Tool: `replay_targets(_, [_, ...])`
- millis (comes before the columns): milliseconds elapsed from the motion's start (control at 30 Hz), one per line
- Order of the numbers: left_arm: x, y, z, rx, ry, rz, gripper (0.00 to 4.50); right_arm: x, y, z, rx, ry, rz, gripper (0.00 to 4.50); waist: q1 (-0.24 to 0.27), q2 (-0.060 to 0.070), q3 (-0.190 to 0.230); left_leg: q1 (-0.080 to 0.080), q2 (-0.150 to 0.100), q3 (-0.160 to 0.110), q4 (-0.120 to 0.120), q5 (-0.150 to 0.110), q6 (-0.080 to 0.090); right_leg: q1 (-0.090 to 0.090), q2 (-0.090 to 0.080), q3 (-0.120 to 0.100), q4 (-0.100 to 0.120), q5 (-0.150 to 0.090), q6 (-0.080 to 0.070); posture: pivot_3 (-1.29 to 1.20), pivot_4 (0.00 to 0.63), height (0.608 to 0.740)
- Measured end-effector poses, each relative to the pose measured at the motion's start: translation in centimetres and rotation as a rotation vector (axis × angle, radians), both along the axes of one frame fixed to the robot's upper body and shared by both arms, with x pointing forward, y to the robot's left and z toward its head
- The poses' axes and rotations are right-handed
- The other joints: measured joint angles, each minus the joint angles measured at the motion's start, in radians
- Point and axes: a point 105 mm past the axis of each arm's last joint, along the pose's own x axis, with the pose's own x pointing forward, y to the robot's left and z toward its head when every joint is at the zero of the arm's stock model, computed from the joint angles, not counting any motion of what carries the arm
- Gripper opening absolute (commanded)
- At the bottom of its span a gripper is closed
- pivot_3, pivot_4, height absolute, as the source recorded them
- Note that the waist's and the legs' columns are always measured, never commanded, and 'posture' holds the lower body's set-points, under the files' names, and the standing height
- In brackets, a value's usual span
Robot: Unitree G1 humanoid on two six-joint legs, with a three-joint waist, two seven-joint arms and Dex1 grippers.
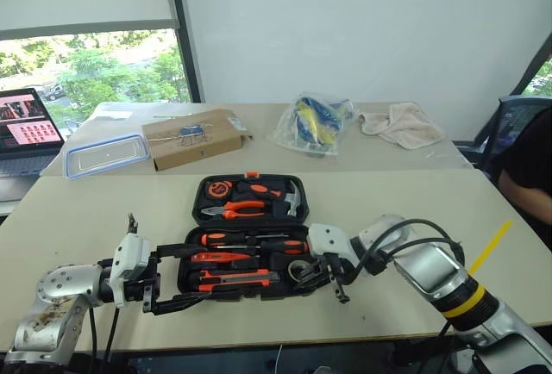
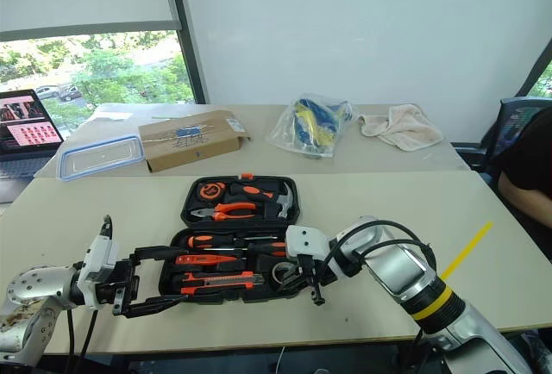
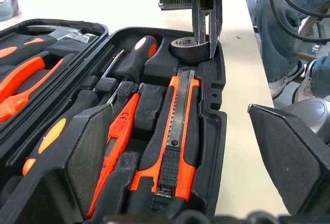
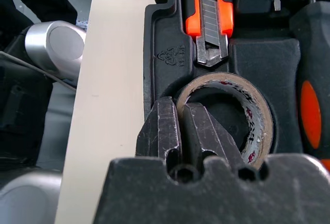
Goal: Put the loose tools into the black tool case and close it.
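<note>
Nearest the camera, the left hand (image 1: pixel 172 281) is sitting at the case's (image 1: pixel 191 264) left end with its black fingers spread wide, released, gripping nothing. One finger is reaching along the front edge of the lower tray, the other along the tray's top side, so the case corner is sitting between them.

The right hand (image 4: pixel 178 131) is pinching the rim of the tape roll (image 4: pixel 258 113), fingers clenched on its wall, one inside the ring and one outside. The roll is sitting down in its round slot at the right front corner of the case. Not much room there: the outer finger is squeezed between the roll and the case wall.

The case is lying open on the worktop (image 1: pixel 86 219), near its front edge, lid flat behind the tray. The knife (image 1: pixel 231 280) is sitting in the front slot, the small orange screwdriver (image 1: pixel 220 257) behind it, and two black-and-orange screwdrivers (image 1: pixel 254 240) behind that. Pliers (image 1: pixel 235 209) are sitting in the lid half.

Plenty of open worktop right of the case and behind the lid. Further back, a cardboard box (image 1: pixel 194 137), a clear container (image 1: pixel 105 154) and a bag (image 1: pixel 312 122) are lying on a second worktop.

The right hand's own body is hiding part of the roll in the head views, and the case's front right corner is hard to make out there.
</note>
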Motion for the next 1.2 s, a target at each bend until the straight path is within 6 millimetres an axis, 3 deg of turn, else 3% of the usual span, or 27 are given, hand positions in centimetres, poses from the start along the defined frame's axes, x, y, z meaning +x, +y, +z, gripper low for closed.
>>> replay_targets(233, [0.4, 0.4, 0.0, -0.003, -0.001, 0.041, 4.50, 0.6, -0.8, 1.1, -0.002, -0.050, 0.007, 2.97, 0.007, 0.000, 0.000, -0.001, 0.000, -0.001, 0.000, 0.000, 0.000, 0.000, 0.000, -0.001, -0.001, 0.000, 0.000, 0.00, 0.150, 0.740])
replay_targets(367, [0.9, 1.7, 0.1, -0.003, 0.013, 0.114, 4.50, -0.4, -1.1, 3.6, 0.146, 0.057, 0.059, 2.97, 0.006, 0.000, 0.000, -0.001, 0.000, -0.002, 0.000, 0.000, 0.000, 0.000, 0.000, -0.002, -0.001, 0.000, 0.000, 0.00, 0.150, 0.740])
replay_targets(467, [1.5, 3.1, 0.2, -0.014, 0.018, 0.188, 4.50, -0.4, -2.6, 5.2, 0.228, 0.089, 0.052, 2.97, 0.006, 0.000, 0.000, -0.001, 0.000, -0.002, 0.000, 0.000, 0.000, 0.000, 0.000, -0.002, -0.002, 0.000, 0.000, 0.00, 0.150, 0.740])
replay_targets(533, [2.4, 4.7, 0.3, -0.032, 0.038, 0.293, 4.00, 0.5, -3.8, 5.7, 0.271, 0.075, -0.006, 2.47, 0.008, 0.000, 0.000, 0.000, 0.000, -0.002, 0.000, 0.000, 0.001, 0.001, 0.000, -0.002, -0.001, 0.000, 0.000, 0.00, 0.150, 0.740])
replay_targets(600, [4.2, 6.8, 0.4, -0.037, 0.038, 0.456, 3.49, 2.7, -4.1, 5.9, 0.353, -0.001, -0.119, 1.96, 0.007, -0.001, 0.000, 0.000, 0.000, -0.002, 0.000, 0.000, 0.000, 0.002, 0.000, -0.002, -0.001, 0.001, -0.001, 0.00, 0.150, 0.740])
replay_targets(700, [6.1, 8.3, 0.2, -0.013, 0.024, 0.616, 2.37, 5.7, -5.1, 4.1, 0.320, -0.152, -0.258, 0.94, 0.003, 0.000, 0.000, 0.000, 0.000, -0.001, 0.000, 0.001, -0.001, 0.001, 0.000, -0.001, 0.000, 0.002, -0.002, 0.00, 0.150, 0.740])
replay_targets(800, [7.1, 8.0, -0.9, 0.024, 0.038, 0.662, 1.22, 7.8, -5.4, 2.1, 0.279, -0.252, -0.346, 0.00, 0.000, 0.000, 0.000, 0.000, 0.000, 0.000, 0.000, 0.001, -0.001, 0.001, 0.000, -0.002, 0.003, 0.002, -0.002, 0.00, 0.150, 0.740])
replay_targets(900, [7.7, 6.9, -2.3, 0.063, 0.085, 0.659, 0.17, 8.8, -4.7, 0.3, 0.248, -0.299, -0.360, 0.00, -0.009, 0.000, 0.000, -0.001, 0.000, 0.000, -0.001, 0.001, -0.002, 0.000, 0.001, -0.002, 0.003, 0.002, -0.002, 0.00, 0.150, 0.740])
replay_targets(1200, [8.9, 3.8, -3.2, 0.077, 0.111, 0.598, 0.17, 9.8, -2.9, -0.5, 0.256, -0.325, -0.338, 0.00, -0.020, 0.000, 0.000, -0.001, 0.000, 0.000, -0.001, 0.002, -0.003, 0.001, 0.001, -0.004, 0.003, 0.002, -0.001, 0.00, 0.150, 0.740])
